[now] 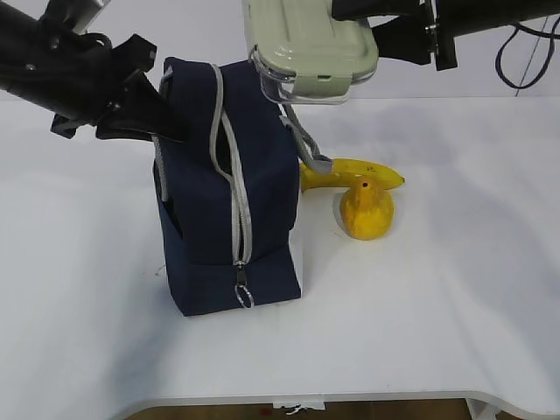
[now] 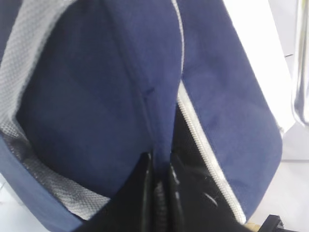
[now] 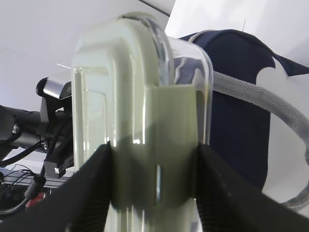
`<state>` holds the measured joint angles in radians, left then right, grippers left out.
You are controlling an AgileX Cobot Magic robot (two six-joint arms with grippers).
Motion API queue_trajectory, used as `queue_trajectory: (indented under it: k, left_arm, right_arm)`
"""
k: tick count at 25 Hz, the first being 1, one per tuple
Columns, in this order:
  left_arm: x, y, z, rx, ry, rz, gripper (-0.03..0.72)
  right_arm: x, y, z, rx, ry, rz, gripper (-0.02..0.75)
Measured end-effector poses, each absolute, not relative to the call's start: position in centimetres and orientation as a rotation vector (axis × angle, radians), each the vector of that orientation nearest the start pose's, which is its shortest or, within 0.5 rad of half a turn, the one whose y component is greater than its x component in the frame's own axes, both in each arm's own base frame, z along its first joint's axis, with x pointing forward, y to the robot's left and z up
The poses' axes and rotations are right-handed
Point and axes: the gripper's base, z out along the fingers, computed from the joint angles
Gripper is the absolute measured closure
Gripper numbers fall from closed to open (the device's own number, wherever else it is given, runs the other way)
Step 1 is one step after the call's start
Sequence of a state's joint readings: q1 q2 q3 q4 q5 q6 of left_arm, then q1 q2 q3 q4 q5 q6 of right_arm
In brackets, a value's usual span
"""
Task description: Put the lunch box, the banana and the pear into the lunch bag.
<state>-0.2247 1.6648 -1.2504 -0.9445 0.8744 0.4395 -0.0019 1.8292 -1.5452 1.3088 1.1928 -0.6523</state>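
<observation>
The navy lunch bag (image 1: 227, 219) stands upright mid-table with its grey zipper (image 1: 236, 201) undone along the top. My left gripper (image 1: 171, 131) is shut on a fold of the bag's fabric at the left edge of the opening; in the left wrist view the gripper (image 2: 160, 166) pinches that navy cloth (image 2: 96, 96). My right gripper (image 1: 372, 39) is shut on the lunch box (image 1: 311, 48), holding it in the air just above and right of the bag's top. Its fingers clamp the sage-green lid clip (image 3: 154, 164). The banana (image 1: 367, 171) and pear (image 1: 367, 210) lie right of the bag.
A grey woven handle (image 1: 302, 140) droops from the bag toward the banana. The white table's front edge (image 1: 306, 398) runs along the bottom. A black cable (image 1: 525, 52) hangs at the top right behind the right arm.
</observation>
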Motion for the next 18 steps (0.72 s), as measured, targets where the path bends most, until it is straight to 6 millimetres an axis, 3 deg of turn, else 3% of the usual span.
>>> queue_trajectory:
  k: [7, 14, 18]
  left_arm:
    - [33.0, -13.4, 28.3, 0.211, 2.509, -1.050, 0.680]
    - [33.0, -13.3, 28.3, 0.212, 2.507, -1.048, 0.680]
    - [33.0, -13.4, 28.4, 0.196, 2.499, -1.069, 0.680]
  right_arm:
    - [38.8, 8.3, 33.1, -0.223, 2.194, 1.455, 0.374]
    - [38.2, 10.8, 33.1, -0.293, 2.207, 1.491, 0.374]
    - [38.1, 11.2, 33.1, -0.306, 2.208, 1.497, 0.374]
